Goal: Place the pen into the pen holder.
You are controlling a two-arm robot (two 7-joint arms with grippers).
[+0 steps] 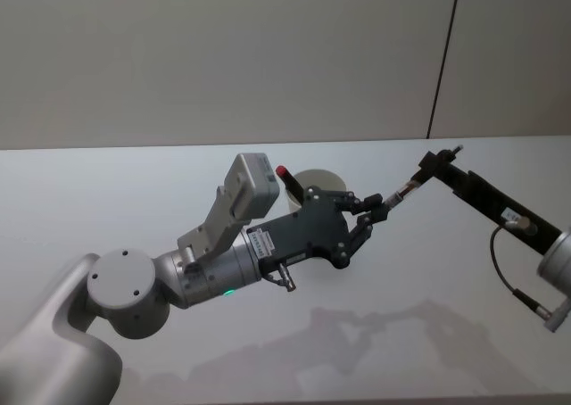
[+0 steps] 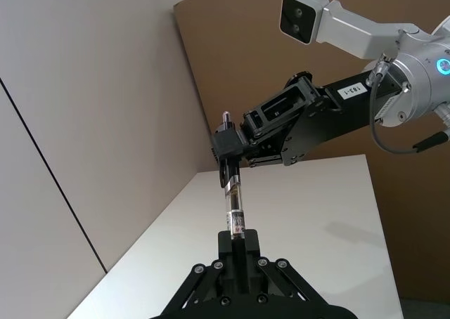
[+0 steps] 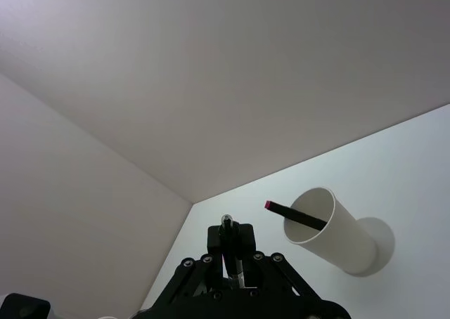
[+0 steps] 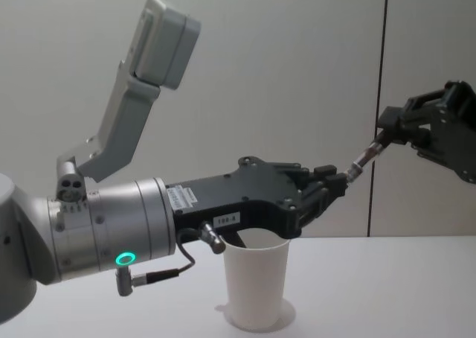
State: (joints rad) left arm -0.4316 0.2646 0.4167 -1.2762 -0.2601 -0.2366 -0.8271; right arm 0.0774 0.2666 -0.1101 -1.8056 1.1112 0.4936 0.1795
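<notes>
Gripping the pen (image 2: 233,208) at both ends, left gripper (image 2: 238,243) and right gripper (image 2: 226,145) clamped; we judged it stiff, light, off to the right of the cup (image 4: 255,282).

Looks like a robot lab: bare white table (image 1: 134,191), plain panel walls (image 1: 223,57), brown board (image 2: 295,45).

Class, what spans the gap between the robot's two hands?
A clear-barrelled pen, gripped at each end by the left hand and right hand, seen in the left wrist view.

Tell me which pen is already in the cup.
The black pen with the red tip, leaning in the white paper cup. The other, clear-barrelled pen is held in the air between the left gripper and right gripper.
</notes>
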